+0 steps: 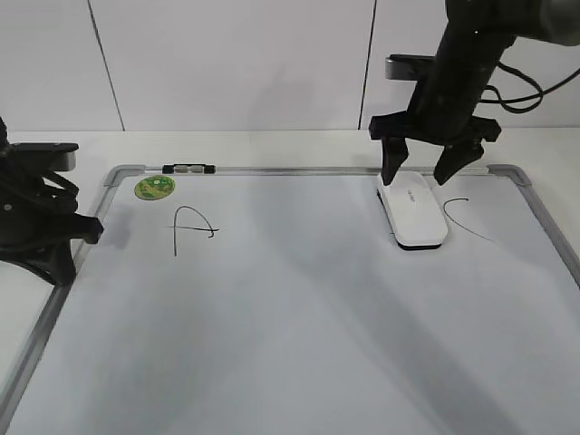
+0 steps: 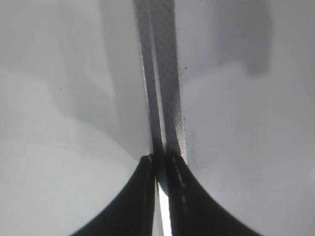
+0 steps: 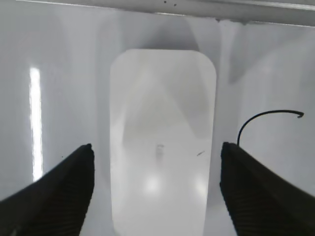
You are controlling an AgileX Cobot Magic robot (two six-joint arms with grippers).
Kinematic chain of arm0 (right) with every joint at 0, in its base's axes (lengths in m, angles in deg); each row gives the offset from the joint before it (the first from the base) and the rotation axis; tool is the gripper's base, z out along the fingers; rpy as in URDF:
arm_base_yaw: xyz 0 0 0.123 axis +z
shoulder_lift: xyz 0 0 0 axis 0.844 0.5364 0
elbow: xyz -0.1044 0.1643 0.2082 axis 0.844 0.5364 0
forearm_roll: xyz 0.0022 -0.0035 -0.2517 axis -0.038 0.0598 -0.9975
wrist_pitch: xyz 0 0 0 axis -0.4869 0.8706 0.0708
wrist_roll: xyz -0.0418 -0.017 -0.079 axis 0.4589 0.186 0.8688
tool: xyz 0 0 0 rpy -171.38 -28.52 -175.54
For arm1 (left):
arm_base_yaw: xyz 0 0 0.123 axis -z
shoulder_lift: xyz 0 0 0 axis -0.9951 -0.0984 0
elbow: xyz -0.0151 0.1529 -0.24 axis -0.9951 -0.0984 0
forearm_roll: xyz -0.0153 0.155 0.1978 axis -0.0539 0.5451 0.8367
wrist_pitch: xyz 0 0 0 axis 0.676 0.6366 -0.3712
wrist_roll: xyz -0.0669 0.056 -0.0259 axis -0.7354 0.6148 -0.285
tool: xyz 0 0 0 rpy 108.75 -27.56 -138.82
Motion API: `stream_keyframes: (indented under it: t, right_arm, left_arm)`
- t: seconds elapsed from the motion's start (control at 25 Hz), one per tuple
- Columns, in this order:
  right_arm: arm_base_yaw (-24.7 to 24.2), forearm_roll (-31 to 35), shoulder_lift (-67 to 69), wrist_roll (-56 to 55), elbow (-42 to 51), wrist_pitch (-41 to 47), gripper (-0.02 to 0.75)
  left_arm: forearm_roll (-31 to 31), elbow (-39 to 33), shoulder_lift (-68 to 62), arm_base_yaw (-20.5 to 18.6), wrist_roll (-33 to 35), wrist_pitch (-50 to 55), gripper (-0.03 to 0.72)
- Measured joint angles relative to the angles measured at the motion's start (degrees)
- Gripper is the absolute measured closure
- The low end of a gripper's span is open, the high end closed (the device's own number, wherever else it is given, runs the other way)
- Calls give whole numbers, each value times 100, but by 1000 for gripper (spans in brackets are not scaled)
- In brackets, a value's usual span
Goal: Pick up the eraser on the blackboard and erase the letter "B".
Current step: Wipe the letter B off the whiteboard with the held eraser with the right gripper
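My right claw (image 1: 424,175) hangs wide open over the eraser (image 1: 413,210) on the blackboard (image 1: 290,344); a curved marker stroke (image 1: 462,215) lies just beside it.

Hand-drawn capital "A" (image 1: 192,228) in thin black marker on the blackboard (image 1: 272,344), left of centre in the exterior view. Curved black stroke, like a "C" (image 1: 464,217), on the same board, just right of the eraser (image 1: 413,210), upper right. Faint grey lettering on the eraser's top, too small to read. Green round magnet (image 1: 154,188), upper left, with an unreadable print.
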Motion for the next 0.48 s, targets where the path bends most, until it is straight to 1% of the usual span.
stream_keyframes:
  t: [0.48]
  right_arm:
    - [119, -12, -87, 0, 275, 0, 133]
  left_arm:
    - [0, 0, 0, 0, 0, 0, 651]
